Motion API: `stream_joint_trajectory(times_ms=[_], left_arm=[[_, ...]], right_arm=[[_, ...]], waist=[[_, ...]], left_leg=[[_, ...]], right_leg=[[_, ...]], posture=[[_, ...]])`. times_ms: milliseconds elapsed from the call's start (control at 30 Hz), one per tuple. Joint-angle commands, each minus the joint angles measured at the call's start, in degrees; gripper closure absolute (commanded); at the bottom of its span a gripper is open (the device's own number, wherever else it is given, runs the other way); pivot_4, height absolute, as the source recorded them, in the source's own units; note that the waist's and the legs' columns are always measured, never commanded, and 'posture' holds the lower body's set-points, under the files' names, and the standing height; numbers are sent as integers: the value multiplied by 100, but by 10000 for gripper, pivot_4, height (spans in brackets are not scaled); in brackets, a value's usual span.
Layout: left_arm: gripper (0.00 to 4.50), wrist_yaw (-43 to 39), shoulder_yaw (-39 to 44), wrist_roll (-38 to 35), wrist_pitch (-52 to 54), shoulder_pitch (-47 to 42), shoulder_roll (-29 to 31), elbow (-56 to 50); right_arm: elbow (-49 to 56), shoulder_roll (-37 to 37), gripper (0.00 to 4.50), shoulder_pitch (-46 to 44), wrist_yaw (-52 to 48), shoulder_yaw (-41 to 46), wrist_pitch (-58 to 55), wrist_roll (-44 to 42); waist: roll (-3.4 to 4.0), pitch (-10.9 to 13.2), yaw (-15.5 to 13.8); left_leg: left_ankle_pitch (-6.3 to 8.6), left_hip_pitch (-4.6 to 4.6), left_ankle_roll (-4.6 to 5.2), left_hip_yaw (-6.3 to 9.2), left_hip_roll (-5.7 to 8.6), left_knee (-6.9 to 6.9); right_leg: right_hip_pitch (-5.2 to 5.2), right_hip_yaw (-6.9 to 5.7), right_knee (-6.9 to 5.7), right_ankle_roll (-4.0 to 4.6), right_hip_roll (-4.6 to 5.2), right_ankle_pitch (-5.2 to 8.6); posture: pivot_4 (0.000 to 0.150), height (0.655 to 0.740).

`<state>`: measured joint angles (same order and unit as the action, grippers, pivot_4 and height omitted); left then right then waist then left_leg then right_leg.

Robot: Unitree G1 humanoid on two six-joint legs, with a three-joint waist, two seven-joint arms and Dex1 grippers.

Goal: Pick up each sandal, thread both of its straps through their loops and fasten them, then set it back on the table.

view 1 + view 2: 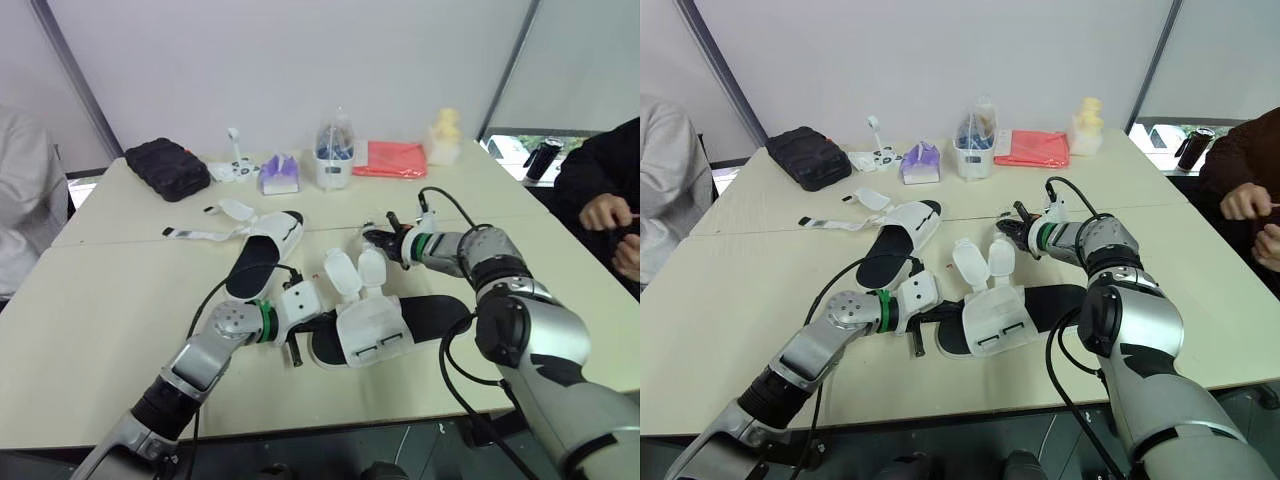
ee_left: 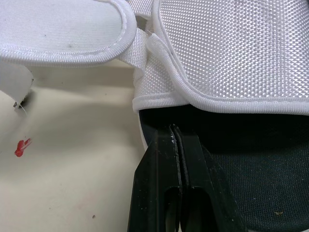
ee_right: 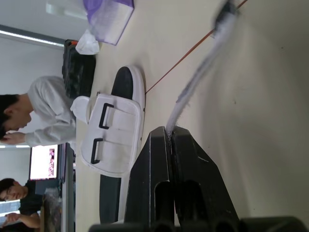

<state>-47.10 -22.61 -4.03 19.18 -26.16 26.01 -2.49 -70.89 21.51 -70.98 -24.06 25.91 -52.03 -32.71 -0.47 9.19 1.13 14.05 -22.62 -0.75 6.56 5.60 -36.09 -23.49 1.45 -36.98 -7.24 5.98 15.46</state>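
Pinch at the right gripper (image 3: 170,131): shut flat on the tip of a white strap (image 3: 193,92). Holds that strap raised above the near sandal (image 1: 372,325), which lies just toward the robot and to its left. Shows the left gripper (image 2: 176,130) closed too, empty, tips at the rim of the same sandal's black sole, seemingly steadying it on the table (image 1: 100,310). Puts the sandal's long axis across the robot, black loops (image 1: 372,348) on the near flank of the white upper. Calls, likely, for the right arm to bring the tip down and back toward those loops. Leaves the far sandal (image 1: 262,255) unfastened beyond the left gripper.
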Motion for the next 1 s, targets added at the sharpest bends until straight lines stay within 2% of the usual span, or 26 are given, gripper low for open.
stream_joint_trajectory(times_ms=[33, 133, 200, 233, 300, 367, 467, 567, 700, 800, 1000], left_arm=[[45000, 32, 89, 152, -53, 44, 65, 85], [45000, 49, 116, 207, -118, 20, 60, 147], [45000, 42, 134, 218, -129, 21, 46, 158], [45000, 36, 141, 220, -132, 25, 44, 156], [45000, 16, 156, 213, -141, 34, 51, 159], [45000, -4, 152, 219, -163, 39, 46, 184], [45000, -24, 145, 222, -178, 22, 21, 218], [45000, -28, 144, 223, -217, -39, -50, 302], [45000, 3, 162, 246, -371, -200, -220, 533], [45000, 88, 222, 257, -537, -329, -375, 752], [45000, 170, 333, 284, -932, -602, -628, 1327]], right_arm=[[608, 87, 44273, -126, -1074, -556, 384, 386], [1279, 148, 44273, 129, -2048, -1053, 877, 638], [2202, 268, 44273, 568, -2817, -1492, 1090, 726], [2994, 347, 44273, 1003, -3304, -1706, 1541, 752], [4416, 500, 44273, 1981, -3976, -2042, 3201, 1049], [5158, 815, 44273, 2857, -4422, -2450, 5361, 1742], [5171, 1097, 44273, 3292, -4490, -2610, 7319, 2303], [4554, 1426, 44273, 3277, -4439, -2751, 9389, 2839], [3706, 1669, 44273, 3002, -4022, -2879, 10862, 3391], [3224, 1832, 35312, 2819, -3777, -3061, 11697, 3738], [2417, 2211, 4898, 2688, -3030, -3303, 12816, 4552]], waist=[[0, 0, 3], [0, 0, 5], [0, 0, -7], [0, 0, -21], [-1, -1, -48], [-1, -1, -36], [-2, 0, -11], [-1, 1, 2], [-2, 1, -37], [-3, 2, -47], [-4, 3, -41]], left_leg=[[0, 0, 0, 0, 0, 0], [0, 0, 0, 0, 0, 1], [1, 0, 0, 1, -1, 0], [1, -1, 0, 1, -1, -2], [1, -2, 1, 10, 0, -3], [4, -3, 2, 6, 1, -4], [5, 7, 0, -4, 1, -6], [3, 24, -2, -12, -2, -5], [3, 28, -3, -9, -7, -5], [-2, 28, -10, -8, -6, -6], [-6, 27, -17, -7, -4, -5]], right_leg=[[0, 0, 0, 0, -1, 0], [-4, -1, -1, 0, -2, 0], [-3, -1, -2, -1, -3, 0], [-3, -1, -3, -1, -3, 0], [2, -6, -1, -2, -3, 0], [1, -6, 0, -6, -1, 1], [5, -6, -1, -8, -1, 3], [12, -2, -7, -8, -3, 2], [21, -3, -3, -7, -7, 3], [24, -3, -1, -6, -7, 2], [26, -2, 4, -6, -7, 3]], posture=[[1500, 7400], [1500, 7400], [1500, 7400], [1500, 7400], [1500, 7400], [1500, 7400], [1500, 7400], [1500, 7400], [1500, 7400], [1500, 7400], [1500, 7400]])
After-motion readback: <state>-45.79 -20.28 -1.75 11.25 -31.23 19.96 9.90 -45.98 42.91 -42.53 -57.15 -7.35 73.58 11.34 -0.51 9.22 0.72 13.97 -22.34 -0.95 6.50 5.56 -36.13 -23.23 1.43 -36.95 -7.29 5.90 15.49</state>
